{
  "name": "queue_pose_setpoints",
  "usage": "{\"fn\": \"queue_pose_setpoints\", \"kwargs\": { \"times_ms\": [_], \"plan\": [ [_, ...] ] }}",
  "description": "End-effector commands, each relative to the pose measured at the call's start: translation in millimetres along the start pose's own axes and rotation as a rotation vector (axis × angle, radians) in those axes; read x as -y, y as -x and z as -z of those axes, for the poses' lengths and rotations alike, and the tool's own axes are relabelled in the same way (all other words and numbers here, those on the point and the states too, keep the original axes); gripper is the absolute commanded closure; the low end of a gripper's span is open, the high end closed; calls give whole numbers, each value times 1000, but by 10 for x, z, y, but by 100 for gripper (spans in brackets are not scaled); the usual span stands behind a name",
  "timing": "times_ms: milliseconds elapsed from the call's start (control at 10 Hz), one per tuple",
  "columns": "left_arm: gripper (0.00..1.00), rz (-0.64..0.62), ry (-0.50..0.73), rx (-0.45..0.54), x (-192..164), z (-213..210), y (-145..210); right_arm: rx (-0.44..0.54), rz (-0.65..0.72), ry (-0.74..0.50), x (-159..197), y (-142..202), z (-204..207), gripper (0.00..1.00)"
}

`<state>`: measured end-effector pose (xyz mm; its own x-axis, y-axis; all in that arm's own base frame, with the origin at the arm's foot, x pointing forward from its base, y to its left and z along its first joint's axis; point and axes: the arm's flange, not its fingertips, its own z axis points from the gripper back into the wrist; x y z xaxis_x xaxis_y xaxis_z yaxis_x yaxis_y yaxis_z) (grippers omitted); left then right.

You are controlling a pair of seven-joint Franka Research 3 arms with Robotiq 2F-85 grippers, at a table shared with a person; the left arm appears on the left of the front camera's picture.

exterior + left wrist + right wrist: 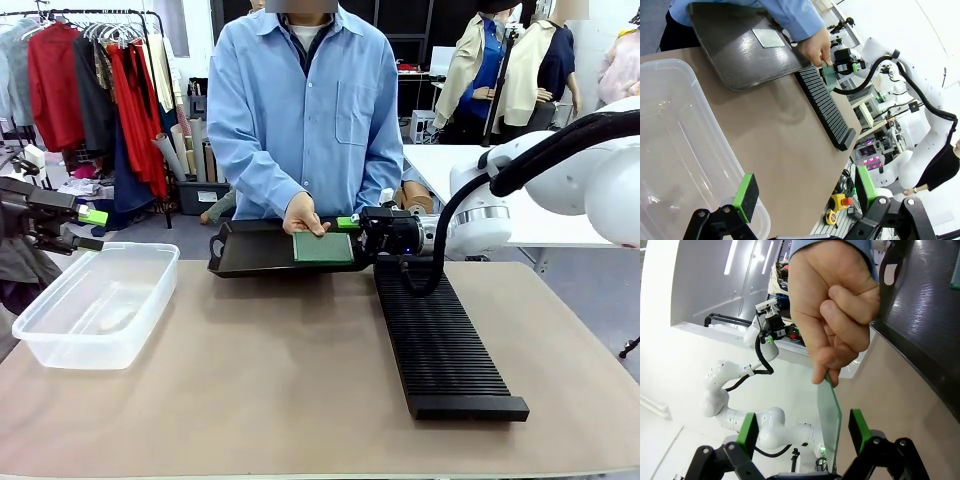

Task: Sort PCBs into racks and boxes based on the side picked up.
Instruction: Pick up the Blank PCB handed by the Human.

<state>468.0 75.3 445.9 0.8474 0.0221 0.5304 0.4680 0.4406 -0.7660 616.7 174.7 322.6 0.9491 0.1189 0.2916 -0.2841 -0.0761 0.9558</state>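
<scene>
near on the desk (pixel 280 400), the rack (pixel 440 340) lies at right and the clear box (pixel 100 300) at left. the left end effector (pixel 805 192) hangs by the box's edge, fingers wide apart. farther off, the right end effector (pixel 802 431) is open too - a pcb (pixel 830 412) stands edge-on between its pads, pinched by a person's hand (pixel 835 310) beside the black tray (pixel 250 250). a second pcb (pixel 768 38) lies flat on the tray - lighter face up.
</scene>
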Motion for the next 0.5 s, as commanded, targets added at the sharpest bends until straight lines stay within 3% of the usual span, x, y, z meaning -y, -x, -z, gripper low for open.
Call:
{"fn": "queue_pose_setpoints", "kwargs": {
  "times_ms": [0,100,400],
  "plan": [
    [0,-1,1,0,14,-12,-4,26,-4,-10,12,-85,19,12],
    [0,-1,1,0,14,-12,-4,24,0,-9,20,-84,9,23],
    [0,-1,1,0,14,-12,-4,18,14,-3,28,-83,-4,78]
  ]
}}
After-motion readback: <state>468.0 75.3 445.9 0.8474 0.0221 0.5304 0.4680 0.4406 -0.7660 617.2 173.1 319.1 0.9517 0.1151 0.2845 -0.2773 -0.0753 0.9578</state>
